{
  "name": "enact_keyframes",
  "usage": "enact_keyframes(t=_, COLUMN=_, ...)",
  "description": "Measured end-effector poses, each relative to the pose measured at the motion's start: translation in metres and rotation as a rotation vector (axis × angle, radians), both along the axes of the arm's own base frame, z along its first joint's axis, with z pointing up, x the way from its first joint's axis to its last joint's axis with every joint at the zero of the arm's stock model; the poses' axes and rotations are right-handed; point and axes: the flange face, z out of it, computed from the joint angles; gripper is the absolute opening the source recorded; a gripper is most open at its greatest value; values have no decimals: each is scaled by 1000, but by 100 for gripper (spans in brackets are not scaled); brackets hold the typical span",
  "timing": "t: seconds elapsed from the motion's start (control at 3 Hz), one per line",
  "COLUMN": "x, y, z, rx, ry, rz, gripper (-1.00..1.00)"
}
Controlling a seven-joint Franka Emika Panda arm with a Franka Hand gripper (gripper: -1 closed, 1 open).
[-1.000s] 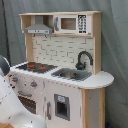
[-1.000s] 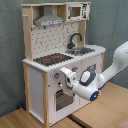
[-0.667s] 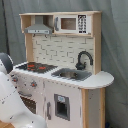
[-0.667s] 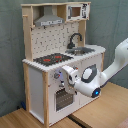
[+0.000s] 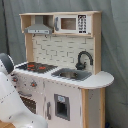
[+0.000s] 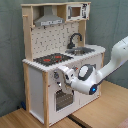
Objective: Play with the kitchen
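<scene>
We note the kitchen (image 6: 55, 60) standing upright on a wooden floor (image 6: 100, 117) before a grey curtain (image 5: 115, 50), hob (image 6: 50, 59) and sink (image 6: 82, 50) on top, hood and microwave (image 5: 70, 23) above. The arm (image 6: 107, 67) reaches in from the second exterior view's right, its hand (image 6: 64, 75) pressed close to the knob panel over the oven door (image 6: 62, 100); it is released, not clenched. We judge a knob turn is in hand, and next calls for fine alignment on one knob.

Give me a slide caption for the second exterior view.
Franka arm reaching its gripper to the front panel of the toy kitchen, just below the hob.
</scene>
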Motion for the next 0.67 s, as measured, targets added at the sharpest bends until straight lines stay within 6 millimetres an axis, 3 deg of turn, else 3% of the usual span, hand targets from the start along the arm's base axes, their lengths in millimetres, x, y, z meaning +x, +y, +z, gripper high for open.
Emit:
enact_keyframes(t=0.33, x=0, y=3, z=0, rx=1, ry=-4, rz=4, gripper=100)
enact_keyframes(t=0.67, x=1, y=3, z=1, rx=1, ry=-4, rz=4, gripper=-100)
